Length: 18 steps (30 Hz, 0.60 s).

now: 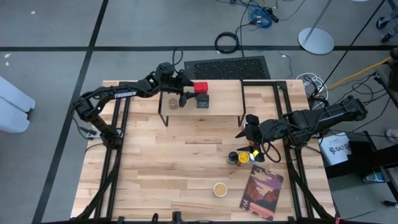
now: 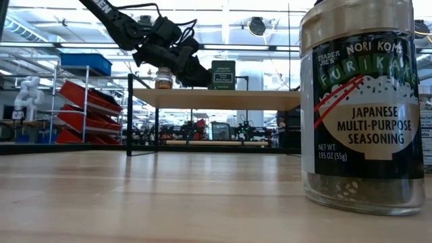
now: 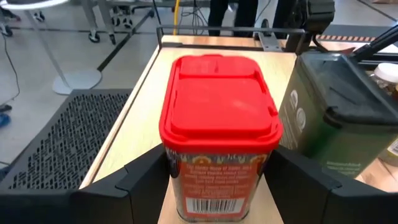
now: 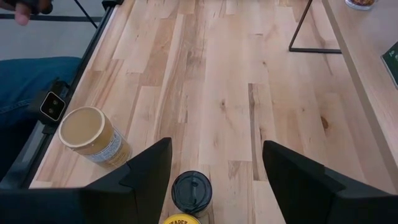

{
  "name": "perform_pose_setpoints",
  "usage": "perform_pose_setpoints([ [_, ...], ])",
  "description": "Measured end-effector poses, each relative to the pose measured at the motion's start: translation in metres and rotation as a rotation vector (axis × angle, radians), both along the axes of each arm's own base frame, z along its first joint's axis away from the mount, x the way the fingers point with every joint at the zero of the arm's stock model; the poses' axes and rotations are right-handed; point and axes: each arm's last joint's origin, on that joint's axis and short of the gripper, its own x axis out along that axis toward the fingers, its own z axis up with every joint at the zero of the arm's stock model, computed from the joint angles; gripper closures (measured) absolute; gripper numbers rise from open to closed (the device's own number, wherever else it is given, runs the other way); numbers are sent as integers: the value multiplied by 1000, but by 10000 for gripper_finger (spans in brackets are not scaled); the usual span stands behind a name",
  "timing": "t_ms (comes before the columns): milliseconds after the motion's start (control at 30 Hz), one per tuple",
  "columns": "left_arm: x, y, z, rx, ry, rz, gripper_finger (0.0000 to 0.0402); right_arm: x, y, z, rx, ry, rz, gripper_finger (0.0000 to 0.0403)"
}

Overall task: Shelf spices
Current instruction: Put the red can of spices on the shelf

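Note:
A red-topped tin (image 3: 217, 124) stands upright on the shelf (image 1: 224, 102), its base on the pale plank top. My left gripper (image 1: 190, 88) is open and level with it; one finger stands on each side of the tin. Beside it on the shelf are a dark green tin (image 1: 203, 101) and a small brown-topped jar (image 1: 172, 102). My right gripper (image 1: 252, 134) hangs open over the table's right half, above a black-topped jar (image 4: 191, 191) and a yellow-topped jar (image 1: 244, 158). A tan-topped jar (image 1: 219, 188) stands near the front edge. My left gripper's fingers (image 3: 146, 177) come level from the shelf's left end and flank the red-topped tin's two sides (image 3: 177, 177) just below the lid. Whether they touch the tin, I cannot tell. The tin stands upright on the plank.
A reddish picture-covered book (image 1: 261, 191) lies flat at the near right. The seasoning jar (image 2: 364, 108) fills the low view's right side. The shelf's black legs (image 4: 305, 31) stand on the table. A person's blue-clad leg (image 4: 31, 81) is beside the table.

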Motion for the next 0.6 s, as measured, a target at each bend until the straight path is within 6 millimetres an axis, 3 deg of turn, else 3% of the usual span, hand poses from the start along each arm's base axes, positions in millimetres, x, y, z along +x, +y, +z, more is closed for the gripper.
perform_pose_setpoints([
  [600,-6,-5,12,9,-15,4,149,0,0,0,-1,2,0,163],
])
